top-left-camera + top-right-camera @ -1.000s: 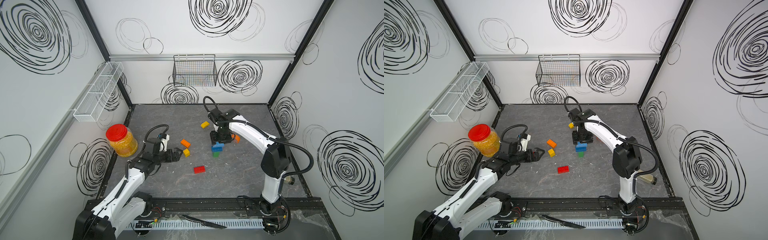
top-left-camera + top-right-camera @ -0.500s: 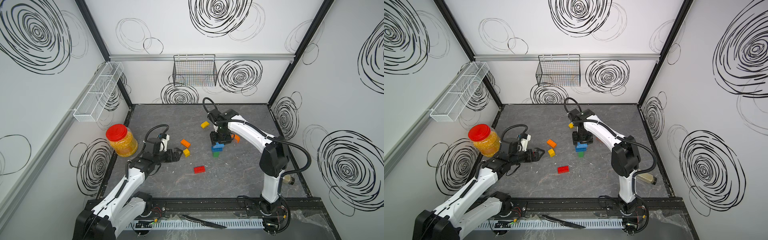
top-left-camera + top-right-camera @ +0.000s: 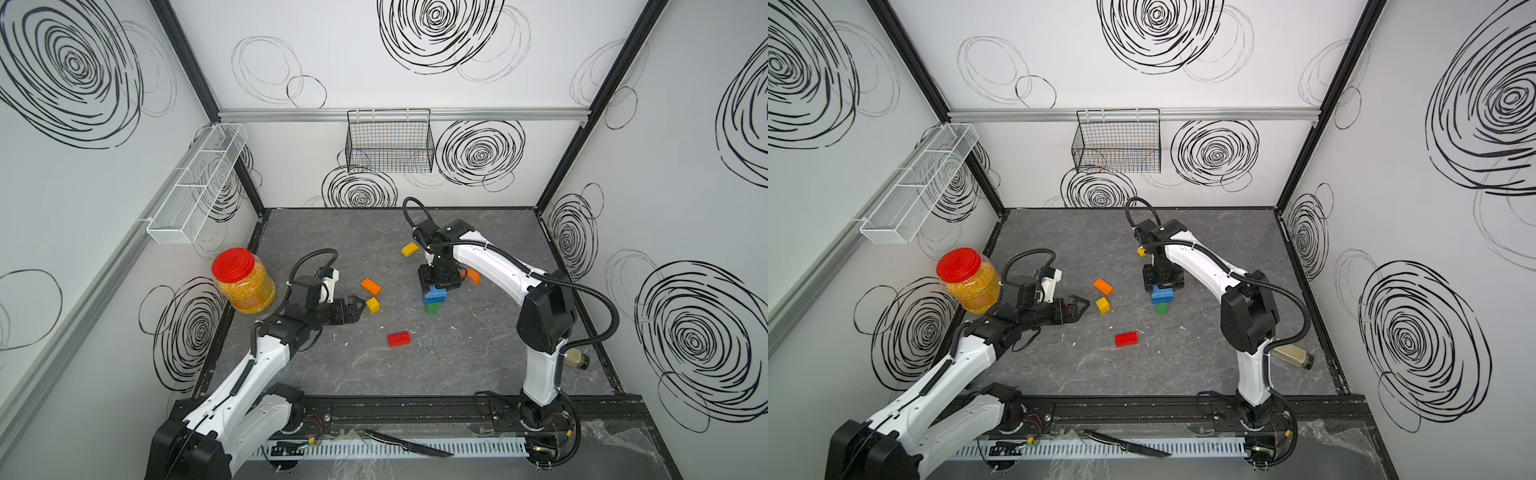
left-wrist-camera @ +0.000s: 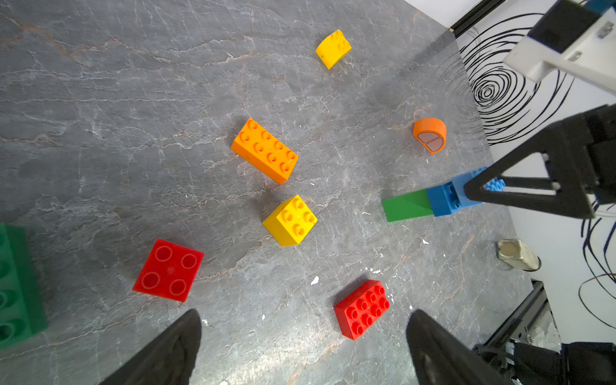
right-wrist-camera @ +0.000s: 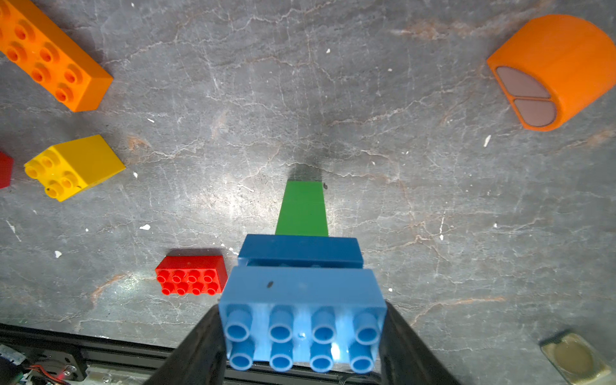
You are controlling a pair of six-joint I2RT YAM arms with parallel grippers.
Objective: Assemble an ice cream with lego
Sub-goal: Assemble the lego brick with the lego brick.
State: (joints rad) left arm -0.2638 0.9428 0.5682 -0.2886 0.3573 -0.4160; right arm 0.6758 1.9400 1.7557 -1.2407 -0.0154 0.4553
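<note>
Stock on my screens, from the left wall across:

1. Jar (image 3: 243,280), red lid, yellow grains; stands at the left edge of the grey table (image 3: 478,345).
2. Dark green brick (image 4: 18,286) and red square piece (image 4: 168,270) with four rings on its face. I get these from the wrist cameras only. Both lie on the table, near each other but apart.
3. Left gripper (image 3: 360,308): jaws spread wide, nothing between them, held low just beside item 5.
4. Orange brick (image 3: 370,286), long, eight studs up, lying loose.
5. Yellow brick (image 3: 372,305), four studs, just beside the orange brick and not touching it.
6. Red brick (image 3: 399,338), eight studs up, alone toward the front of the table.
7. Yellow rounded piece (image 3: 409,249), toward the back, close to the right arm's wrist.
8. The build, mid-table: green post (image 3: 432,308) upright on the table, lower blue brick (image 5: 300,251) on it, upper blue brick (image 5: 301,293) on top, studs up. A thin seam shows between the two blues, and I cannot tell whether they are pressed fully home.
9. Right gripper (image 5: 301,320): pointing down, fingers (image 5: 206,336) clamped against the two short ends of the upper blue brick.
10. Orange rounded piece (image 3: 473,277), on its side, just right of the build.
11. Small bottle (image 3: 575,359), lying by the right arm's base.
</note>
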